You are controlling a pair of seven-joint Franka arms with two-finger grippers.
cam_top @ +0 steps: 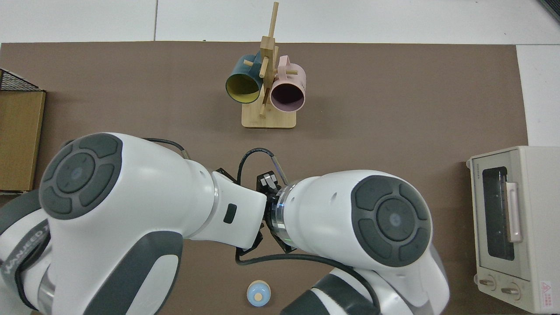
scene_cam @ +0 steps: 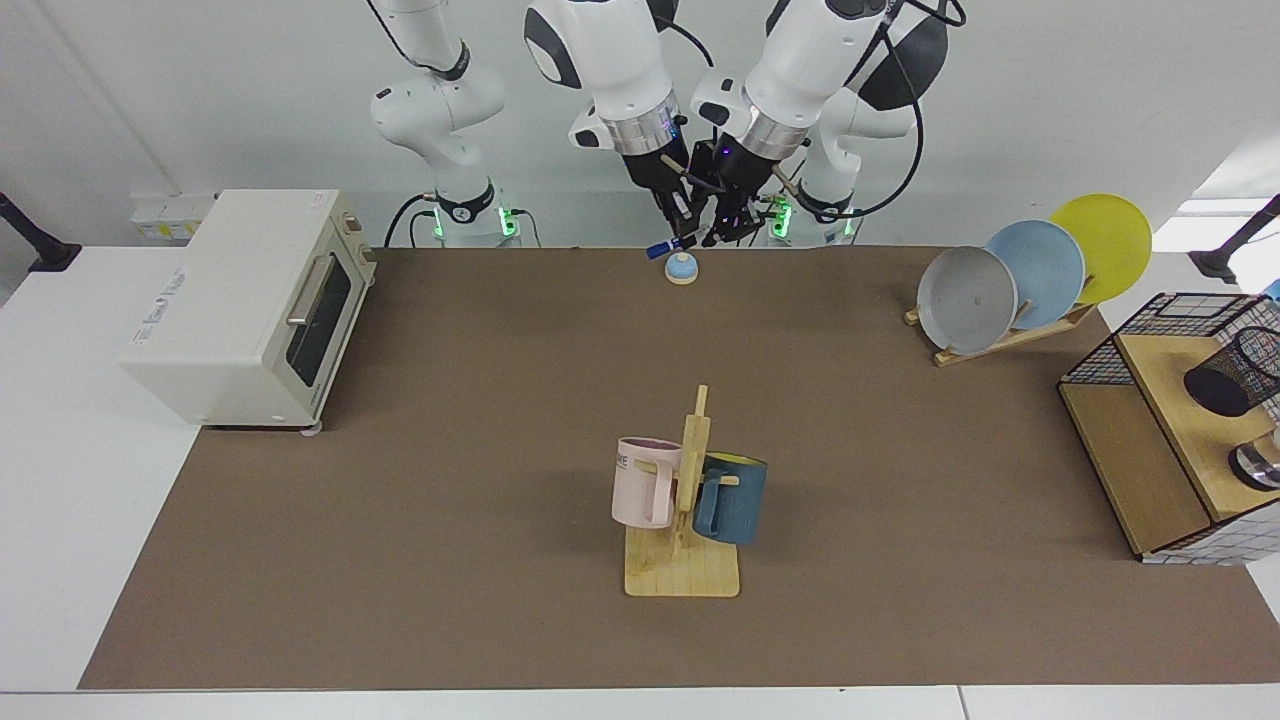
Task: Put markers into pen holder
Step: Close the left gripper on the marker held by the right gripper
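Observation:
The marker (scene_cam: 662, 248) hangs in the air at the table's far edge; only its dark blue cap end and a bit of white barrel show. My right gripper (scene_cam: 682, 226) is shut on it just above the cap. My left gripper (scene_cam: 722, 232) sits close against the right one, at the barrel's other end, and its hold is hidden. In the top view both arms' white bodies cover the grippers and the marker. The pen holder (scene_cam: 1224, 381), a small black mesh cup, stands on a wooden shelf (scene_cam: 1175, 400) far off at the view's right.
A small blue bell (scene_cam: 681, 268) sits on the table, nearer my base than the marker. A mug rack (scene_cam: 684, 520) stands mid-table, a toaster oven (scene_cam: 250, 300) at the view's left, and a plate rack (scene_cam: 1030, 275) and black wire basket (scene_cam: 1165, 325) at the right. A metal cup (scene_cam: 1258, 465) stands near the pen holder.

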